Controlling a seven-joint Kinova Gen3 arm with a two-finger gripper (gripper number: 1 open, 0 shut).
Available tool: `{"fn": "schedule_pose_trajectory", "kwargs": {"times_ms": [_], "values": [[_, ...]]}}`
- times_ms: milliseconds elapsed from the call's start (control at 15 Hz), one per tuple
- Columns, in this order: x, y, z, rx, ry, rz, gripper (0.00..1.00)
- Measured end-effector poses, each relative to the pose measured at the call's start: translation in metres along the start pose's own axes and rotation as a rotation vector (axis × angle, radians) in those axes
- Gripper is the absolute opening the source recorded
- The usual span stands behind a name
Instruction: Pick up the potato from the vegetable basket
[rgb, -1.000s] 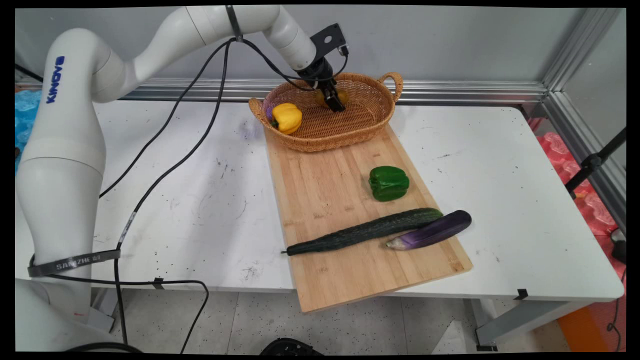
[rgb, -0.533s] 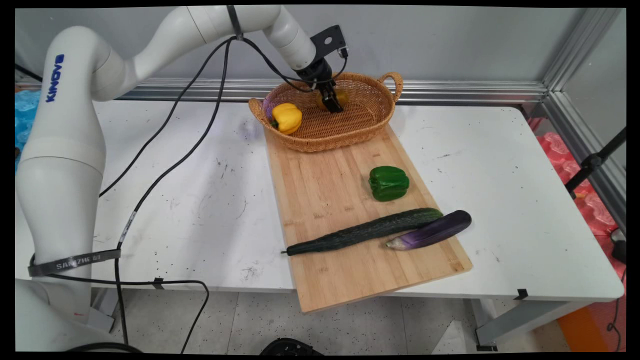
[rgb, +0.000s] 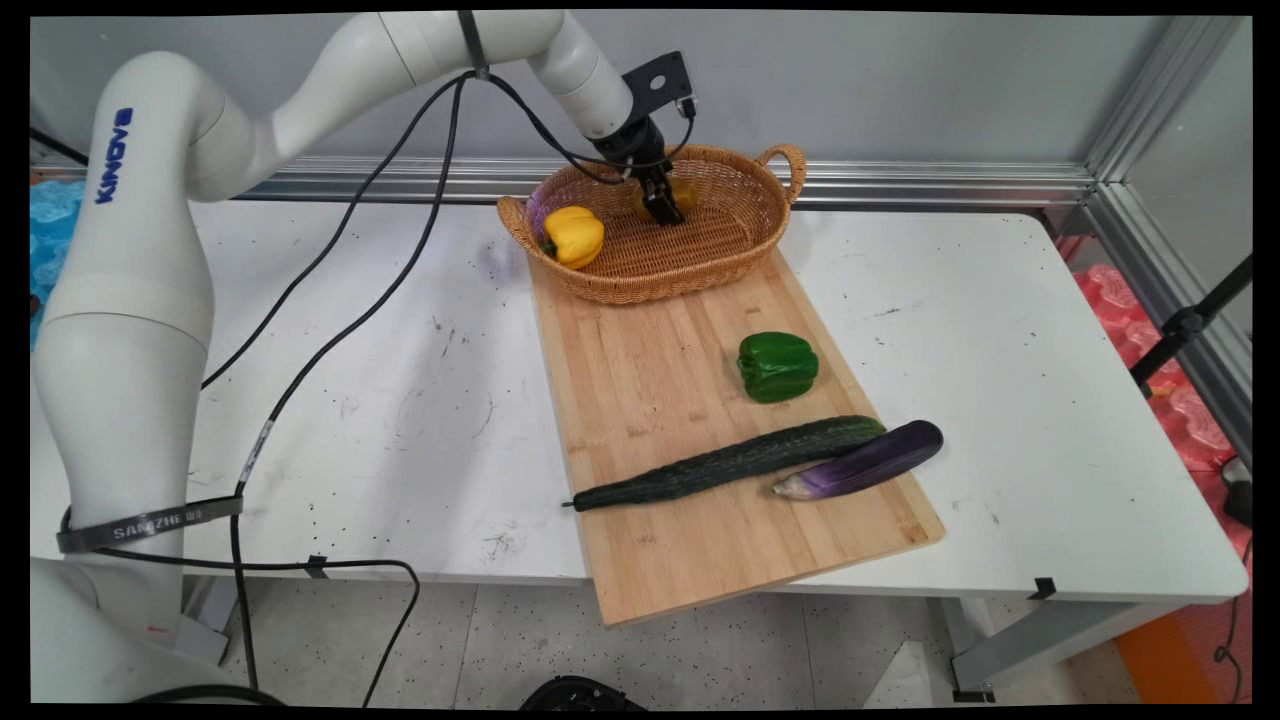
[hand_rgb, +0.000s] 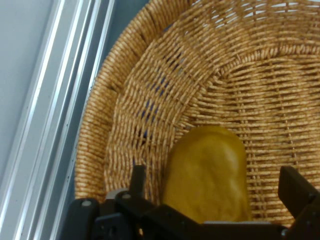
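White table, wicker basket (rgb: 740, 240) — gripper (hand_rgb: 215, 200) spread wide, yellow fruit (hand_rgb: 207, 172) between its fingers — ungrasped

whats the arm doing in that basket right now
The white arm has its claw down inside the wicker basket, with its fingers open on either side of a yellow-brown fruit near the far wall. A yellow pepper sits at the basket's left end. On the wooden board lie a green pepper, a cucumber and an eggplant.

blue "kinova" lettering is read on the white upper arm link (rgb: 130, 160); "sanzhe" is printed in white on the black strap (rgb: 150, 525) around the arm's base.
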Motion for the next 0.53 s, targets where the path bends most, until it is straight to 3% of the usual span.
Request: {"fn": "schedule_pose_trajectory", "kwargs": {"times_ms": [400, 467, 533], "values": [[-0.0021, -0.0019, 0.0049, -0.015, -0.006, 0.001, 1.0], [-0.0025, -0.0019, 0.0054, -0.018, -0.006, 0.0, 0.0], [-0.003, -0.0018, 0.0062, -0.023, -0.007, -0.001, 0.0]]}}
